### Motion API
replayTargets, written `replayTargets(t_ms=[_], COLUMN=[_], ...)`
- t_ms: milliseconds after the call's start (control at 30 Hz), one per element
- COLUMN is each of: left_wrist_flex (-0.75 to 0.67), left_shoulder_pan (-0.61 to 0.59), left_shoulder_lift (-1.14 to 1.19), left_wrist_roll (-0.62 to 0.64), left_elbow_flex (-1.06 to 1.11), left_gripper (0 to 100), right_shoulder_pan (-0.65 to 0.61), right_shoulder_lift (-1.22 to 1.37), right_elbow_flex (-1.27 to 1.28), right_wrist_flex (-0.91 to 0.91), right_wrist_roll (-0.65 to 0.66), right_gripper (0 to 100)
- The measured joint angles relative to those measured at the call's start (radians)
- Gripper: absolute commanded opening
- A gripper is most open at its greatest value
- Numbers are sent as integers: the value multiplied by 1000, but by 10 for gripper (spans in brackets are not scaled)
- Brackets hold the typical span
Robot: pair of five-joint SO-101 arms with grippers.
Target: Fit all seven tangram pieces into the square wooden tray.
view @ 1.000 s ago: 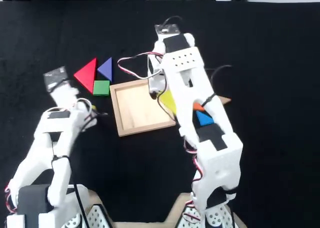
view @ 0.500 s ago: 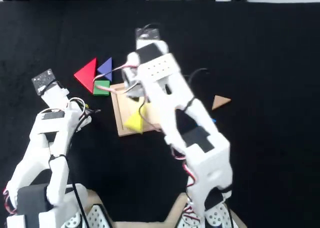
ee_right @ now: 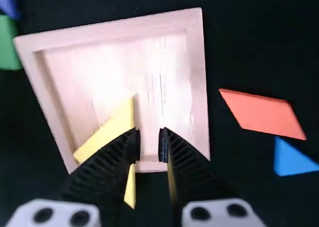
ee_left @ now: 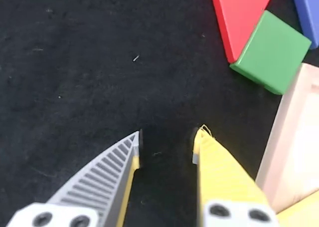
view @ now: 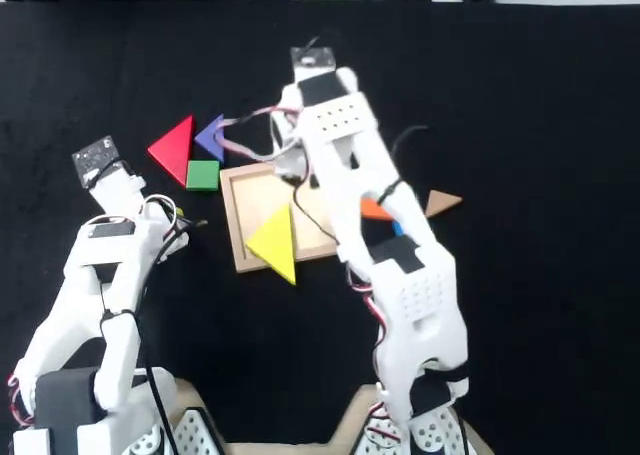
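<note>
The square wooden tray (view: 250,200) (ee_right: 195,77) lies mid-table. A yellow triangle (view: 276,241) (ee_right: 105,133) rests tilted, one part inside the tray and one corner hanging over its near rim. My right gripper (ee_right: 148,135) hovers above the tray beside that triangle, narrowly open, with bare wood showing between its fingers. The right arm (view: 340,145) crosses the tray's right side. My left gripper (ee_left: 167,141) (view: 185,221) is open over black cloth left of the tray (ee_left: 294,147), holding nothing. A red triangle (view: 175,147) (ee_left: 239,12), a green square (view: 203,175) (ee_left: 271,52) and a blue triangle (view: 212,135) sit beyond the tray's far left corner.
An orange parallelogram (view: 375,210) (ee_right: 261,114), a small blue triangle (ee_right: 294,158) and a tan triangle (view: 441,203) lie right of the tray, partly under the right arm. Black cloth covers the whole table.
The right arm carried the yellow triangle from the tray's right side to its near left part and let it go, then swung back right. The left arm barely shifted.
</note>
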Motion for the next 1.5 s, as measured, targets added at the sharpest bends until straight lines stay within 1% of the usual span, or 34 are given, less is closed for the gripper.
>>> replayTargets(t_ms=[33, 67, 167, 233, 300, 433, 633, 733, 833, 967, 1100, 1233, 1367, 1433, 1500], left_wrist_flex=[0, 0, 0, 0, 0, 0, 0, 0, 11, 120, 222, 288, 350, 394, 453], left_shoulder_pan=[0, 2, 17, 32, 51, 78, 80, 80, 80, 80, 80, 80, 80, 84, 118], left_shoulder_lift=[0, 0, 0, 0, 0, 0, 0, 0, 0, -21, -117, -241, -368, -430, -476], left_wrist_roll=[-11, -21, -35, -37, -41, -72, -109, -115, -115, -172, -193, -193, -204, -235, -299], left_elbow_flex=[0, 0, 0, 0, 0, 0, 0, 0, 0, -25, -55, -55, -55, -58, -75], left_gripper=[180, 180, 180, 180, 180, 180, 180, 184, 182, 181, 183, 184, 185, 185, 185], right_shoulder_pan=[3, 6, 11, 11, 14, 40, 149, 199, 207, 222, 316, 379, 416, 434, 437], right_shoulder_lift=[-9, -26, -92, -143, -204, -368, -701, -845, -951, -1048, -1123, -1146, -1146, -1146, -1146], right_elbow_flex=[-40, -64, -77, -38, 43, 256, 539, 694, 919, 1274, 1525, 1656, 1720, 1743, 1775], right_wrist_flex=[35, 46, 51, 52, 52, 52, 23, -72, -216, -471, -726, -910, -1031, -1086, -1140], right_wrist_roll=[31, 63, 195, 298, 367, 400, 411, 416, 456, 531, 535, 476, 471, 471, 471], right_gripper=[8, 14, 10, 10, 10, 10, 11, 11, 11, 11, 11, 11, 11, 11, 11])
